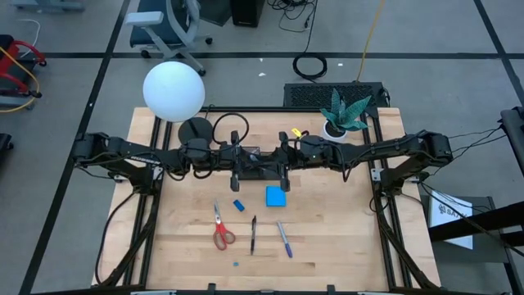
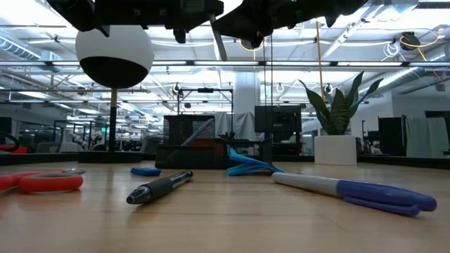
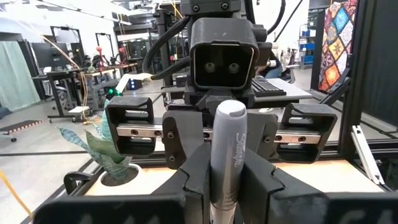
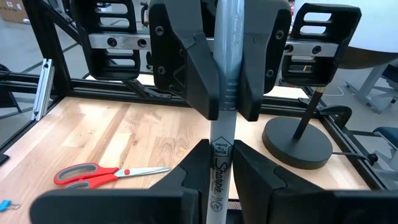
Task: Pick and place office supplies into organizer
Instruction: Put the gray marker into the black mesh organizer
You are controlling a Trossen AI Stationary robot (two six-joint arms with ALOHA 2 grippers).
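A greyish marker pen (image 3: 228,134) is held roughly upright between my two grippers, which face each other above the table's far middle. My left gripper (image 1: 244,166) and right gripper (image 1: 278,164) are both shut on it. The black organizer (image 2: 193,140) stands on the table below them, mostly hidden in the high view. Red-handled scissors (image 1: 221,230), a black pen (image 1: 253,233), a blue pen (image 1: 284,239), the bright blue note pad (image 1: 275,196), a small blue piece (image 1: 238,205) and a tiny blue eraser (image 1: 236,264) lie flat on the near half. My left gripper (image 3: 227,165) pinches the marker between its two fingers on the barrel (image 4: 225,93). The fingers come level from the table's left and lie across the pen. The pen is lifted clear. My right gripper (image 4: 221,158) pinches the printed part of the barrel (image 4: 221,149) between its two fingers. These fingers come level from the table's right, across the pen.
A lamp with a white globe (image 1: 173,90) and round black base (image 1: 195,129) stands at the far left. A potted plant (image 1: 344,115) is at the far right, with a small yellow thing (image 1: 296,132) beside it. Bare wood lies at the near left and right.
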